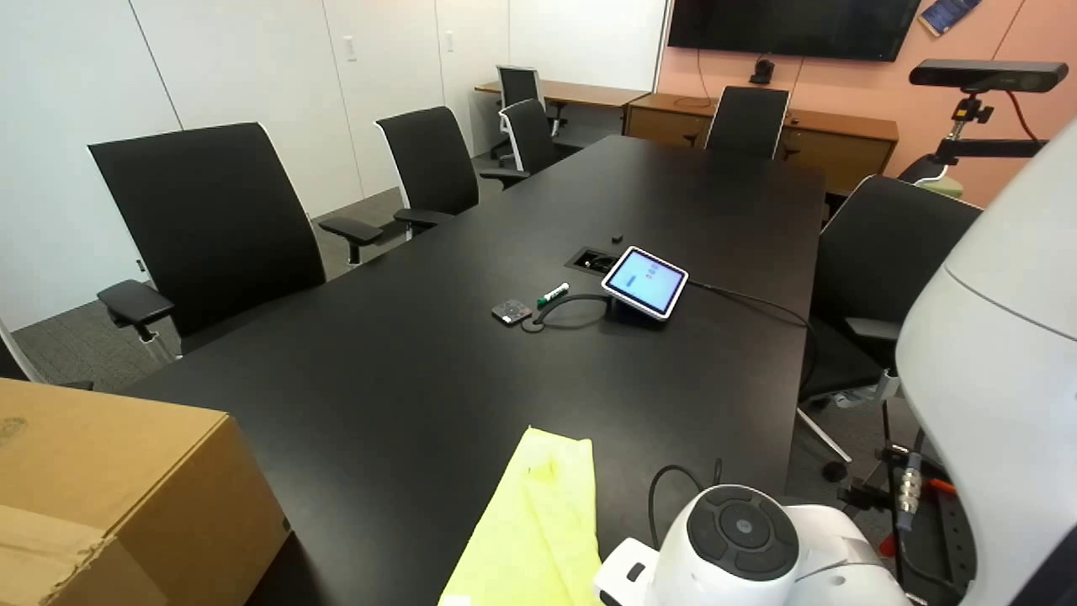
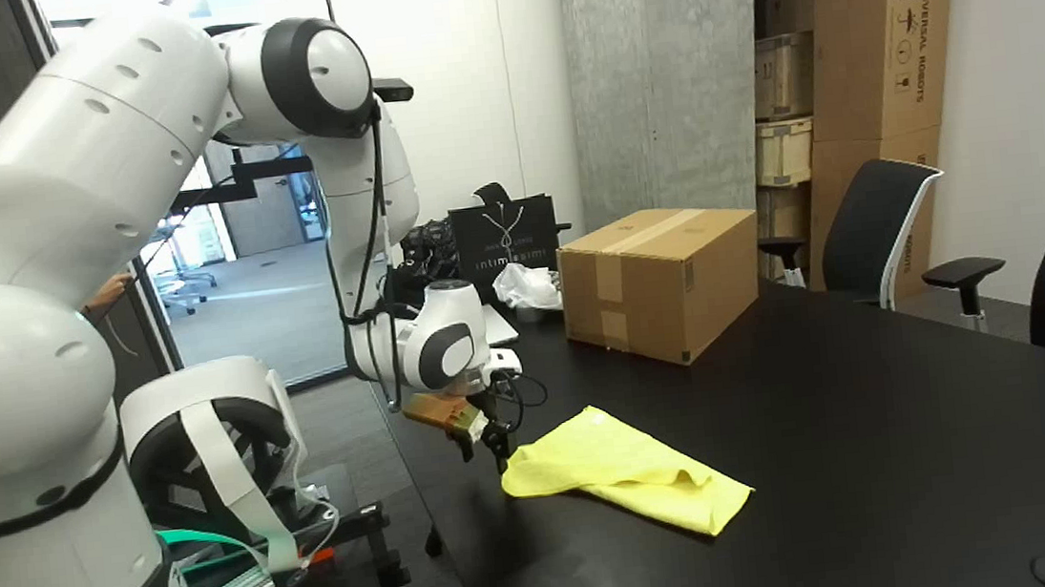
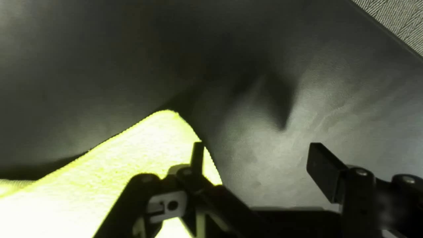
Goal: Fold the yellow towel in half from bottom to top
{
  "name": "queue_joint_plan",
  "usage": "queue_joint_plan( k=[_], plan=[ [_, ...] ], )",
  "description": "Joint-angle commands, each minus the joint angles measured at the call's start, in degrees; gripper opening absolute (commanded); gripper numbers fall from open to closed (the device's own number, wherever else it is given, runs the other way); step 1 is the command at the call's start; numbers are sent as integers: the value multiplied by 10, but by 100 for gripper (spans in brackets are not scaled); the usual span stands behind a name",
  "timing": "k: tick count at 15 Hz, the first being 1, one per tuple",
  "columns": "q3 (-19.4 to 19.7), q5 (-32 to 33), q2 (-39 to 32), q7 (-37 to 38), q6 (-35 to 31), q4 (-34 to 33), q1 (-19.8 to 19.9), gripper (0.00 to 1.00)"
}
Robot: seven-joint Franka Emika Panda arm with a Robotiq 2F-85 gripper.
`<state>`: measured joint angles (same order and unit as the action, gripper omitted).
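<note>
the gripper (image 3: 256, 144) is held with its jaws spread wide, and nothing is gripped. in the wrist view one jaw is seen over the edge of the yellow towel (image 3: 109, 165), which is spread on the table (image 1: 379, 421) between eight and nine o'clock from the gap.

the grasp of this near end is still to be made; whether a half-fold is already laid cannot be told. next, the jaws should be shifted toward nine o'clock, lowered astride the edge and brought together, so the cloth can be carried over.

counted outward: one gripper, one towel, one table bearing, in an exterior view, one cardboard box (image 2: 661, 285) at one o'clock from the towel and, in an exterior view, one marker (image 1: 553, 294) at twelve and one tablet (image 1: 645, 282) at one; at least six chairs (image 1: 210, 227).
</note>
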<state>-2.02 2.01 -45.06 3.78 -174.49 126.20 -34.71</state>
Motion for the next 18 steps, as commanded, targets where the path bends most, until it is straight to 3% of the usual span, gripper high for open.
queue_joint_plan(
  k=[1, 6, 9, 14, 15, 16, 18],
  plan=[
    [10, 15, -7, 8, -6, -12, -7, 49],
    [20, 16, -20, 6, -6, -23, -2, 12],
    [44, 18, -36, 10, -9, -39, -9, 6],
    [66, 17, -46, 14, -9, -56, -10, 11],
    [64, 16, -43, 13, -6, -55, -7, 34],
    [63, 16, -43, 12, -3, -56, -7, 36],
    [58, 17, -39, 9, 5, -54, -4, 49]
  ],
)
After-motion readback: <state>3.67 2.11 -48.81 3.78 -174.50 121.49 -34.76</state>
